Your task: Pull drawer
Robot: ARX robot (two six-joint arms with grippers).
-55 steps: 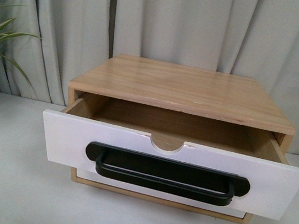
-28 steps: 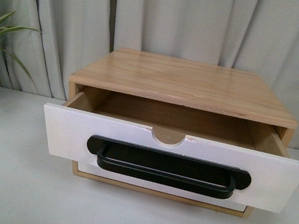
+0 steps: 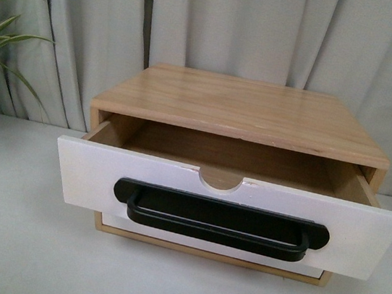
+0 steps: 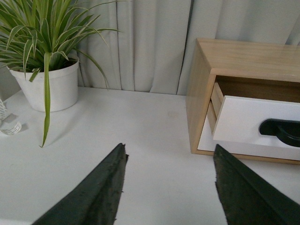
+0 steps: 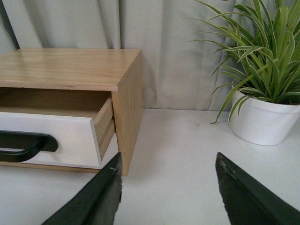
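The drawer [image 3: 89, 176] stands pulled out of the wooden cabinet [image 3: 245, 110], its white front carrying a long black bar handle [image 3: 218, 220] under a half-round notch [image 3: 220, 182]. Its inside looks empty. Neither arm shows in the front view. My left gripper [image 4: 169, 152] is open over bare table, off the cabinet's left side, with the drawer [image 4: 243, 124] and cabinet [image 4: 201, 93] ahead of it. My right gripper [image 5: 168, 161] is open too, off the right side, near the cabinet's corner [image 5: 129, 117] and the drawer [image 5: 70, 136]. Nothing sits between either pair of fingers.
A plain white lower drawer front [image 3: 140, 231] sits under the pulled one. Potted plants in white pots stand on both sides of the cabinet [image 4: 49, 86] [image 5: 262, 122]. Grey curtains [image 3: 220, 26] hang close behind. The table [image 3: 15, 238] is white.
The view shifted slightly between one second ago and half a second ago, so the cabinet sits a little higher in the picture. Since then nothing has moved.
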